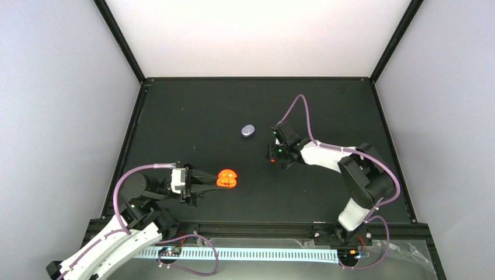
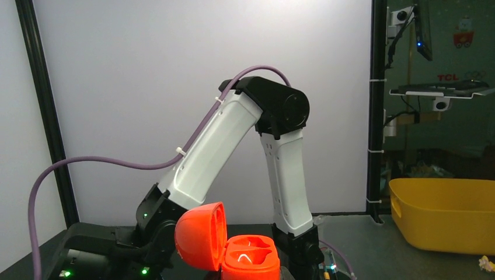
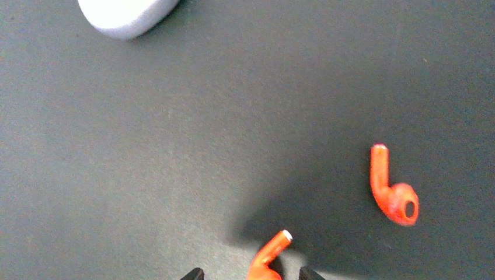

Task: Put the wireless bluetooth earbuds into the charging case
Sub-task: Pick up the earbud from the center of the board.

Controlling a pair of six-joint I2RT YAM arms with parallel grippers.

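An orange charging case (image 1: 227, 178) is held open above the black mat, lid up and both wells empty; it also shows in the left wrist view (image 2: 248, 256). My left gripper (image 1: 209, 181) is shut on its near side. Two red-orange earbuds lie under my right gripper (image 1: 275, 155). In the right wrist view one earbud (image 3: 269, 255) sits between the fingertips (image 3: 195, 274) with a gap on each side. The other earbud (image 3: 392, 189) lies free to the right. My right gripper (image 3: 251, 274) is open.
A closed lavender case (image 1: 248, 130) lies left of the right gripper, and its edge shows in the right wrist view (image 3: 125, 14). A yellow bin (image 2: 443, 213) stands off the table. Black frame posts line the mat's edges (image 1: 125, 146).
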